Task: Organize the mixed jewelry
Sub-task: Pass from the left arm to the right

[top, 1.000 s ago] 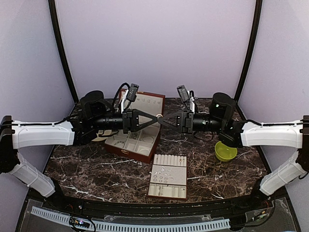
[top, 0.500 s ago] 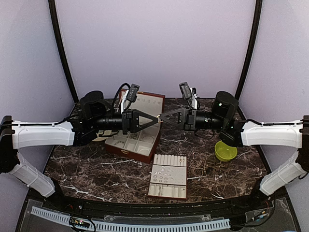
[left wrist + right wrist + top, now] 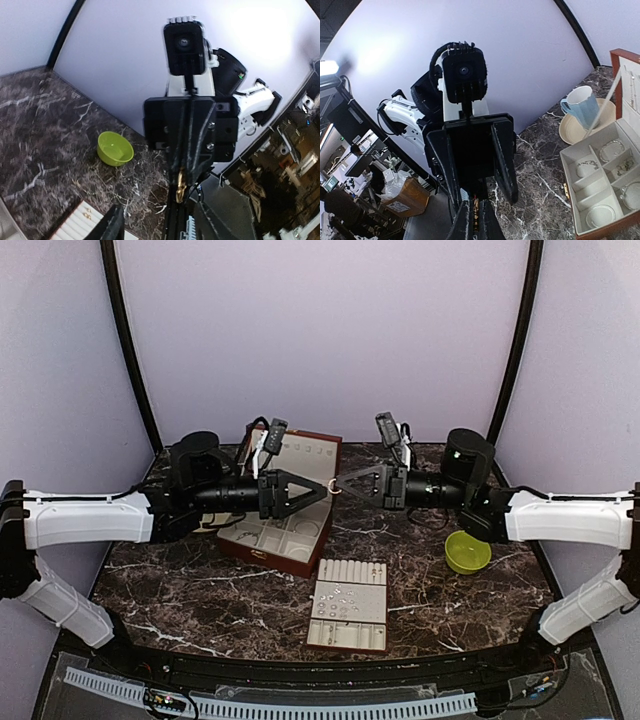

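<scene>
Above the open reddish-brown jewelry box, my two grippers face each other tip to tip. The right gripper is shut on a small gold-coloured jewelry piece, which also shows in the left wrist view as that gold piece hanging from its tips. The left gripper stands open just left of the piece, its jaws apart and nothing between them. More mixed jewelry, small silvery pieces, lies on the cream slotted ring tray. Thin hoops rest in the box's cream compartments.
A green bowl sits at the right under the right arm, also seen as that bowl from the left wrist. A pale blue mug on a cream saucer stands left of the box.
The left gripper was shut on the piece and has opened and stayed about where it was. The right gripper has shut on the piece and now holds it.
</scene>
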### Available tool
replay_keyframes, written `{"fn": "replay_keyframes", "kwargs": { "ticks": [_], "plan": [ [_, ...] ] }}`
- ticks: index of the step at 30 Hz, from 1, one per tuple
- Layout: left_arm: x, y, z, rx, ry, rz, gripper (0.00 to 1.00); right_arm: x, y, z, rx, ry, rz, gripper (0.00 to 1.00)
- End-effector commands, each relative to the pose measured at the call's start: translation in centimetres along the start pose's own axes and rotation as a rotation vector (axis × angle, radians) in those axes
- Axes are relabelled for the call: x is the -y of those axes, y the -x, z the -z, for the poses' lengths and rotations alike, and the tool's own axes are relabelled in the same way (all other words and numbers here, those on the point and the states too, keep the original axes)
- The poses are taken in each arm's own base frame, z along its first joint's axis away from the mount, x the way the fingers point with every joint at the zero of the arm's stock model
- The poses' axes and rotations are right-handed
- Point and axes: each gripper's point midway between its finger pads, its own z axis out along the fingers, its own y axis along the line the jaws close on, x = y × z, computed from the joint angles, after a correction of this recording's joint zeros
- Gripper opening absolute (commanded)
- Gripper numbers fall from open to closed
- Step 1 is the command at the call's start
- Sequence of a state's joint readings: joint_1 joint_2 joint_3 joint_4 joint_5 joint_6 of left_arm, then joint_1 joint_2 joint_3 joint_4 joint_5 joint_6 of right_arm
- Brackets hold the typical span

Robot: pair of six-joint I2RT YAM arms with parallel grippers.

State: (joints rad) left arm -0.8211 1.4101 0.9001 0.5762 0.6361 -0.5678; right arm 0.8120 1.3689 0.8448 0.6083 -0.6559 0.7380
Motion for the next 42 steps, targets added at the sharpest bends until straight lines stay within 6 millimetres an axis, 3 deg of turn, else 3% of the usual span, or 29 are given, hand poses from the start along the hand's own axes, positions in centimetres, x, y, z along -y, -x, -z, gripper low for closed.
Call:
{"fn": "replay_keyframes", "kwargs": {
  "ticks": [1, 6, 7, 10, 12, 16, 20, 27, 42],
  "plan": [
    [-3.4, -0.6, 2.0, -0.004, 0.241, 0.008, 0.56, 2.6, -0.1, 1.5, -0.001, -0.184, -0.012, 0.0],
    [-7.7, 0.6, 6.9, 0.008, 0.5, 0.013, 0.66, 6.5, -2.6, 3.0, -0.079, -0.475, -0.084, 0.0],
    [-9.4, 0.7, 8.7, -0.002, 0.565, 0.027, 0.67, 7.1, -3.1, 3.2, -0.092, -0.529, -0.099, 0.0],
    [-11.9, 1.9, 13.0, -0.022, 0.725, 0.033, 0.69, 9.0, -5.6, 3.8, -0.154, -0.704, -0.193, 0.0],
    [-13.5, 3.8, 16.3, -0.011, 0.853, -0.004, 0.73, 9.9, -7.0, 3.7, -0.161, -0.789, -0.283, 0.0],
    [-14.6, 5.9, 19.9, -0.006, 0.97, -0.08, 0.8, 11.6, -9.5, 3.0, -0.162, -0.906, -0.417, 0.0],
    [-15.7, 5.7, 22.4, 0.01, 1.045, -0.094, 0.82, 13.1, -11.0, 2.2, -0.152, -1.005, -0.495, 0.0],
    [-15.0, 5.3, 23.9, 0.025, 1.089, -0.126, 0.82, 15.7, -13.3, 1.2, -0.216, -1.149, -0.558, 0.0],
    [-14.2, 5.8, 24.5, 0.045, 1.104, -0.167, 0.82, 17.9, -17.4, 0.2, -0.336, -1.256, -0.647, 0.0]
  ]
}}
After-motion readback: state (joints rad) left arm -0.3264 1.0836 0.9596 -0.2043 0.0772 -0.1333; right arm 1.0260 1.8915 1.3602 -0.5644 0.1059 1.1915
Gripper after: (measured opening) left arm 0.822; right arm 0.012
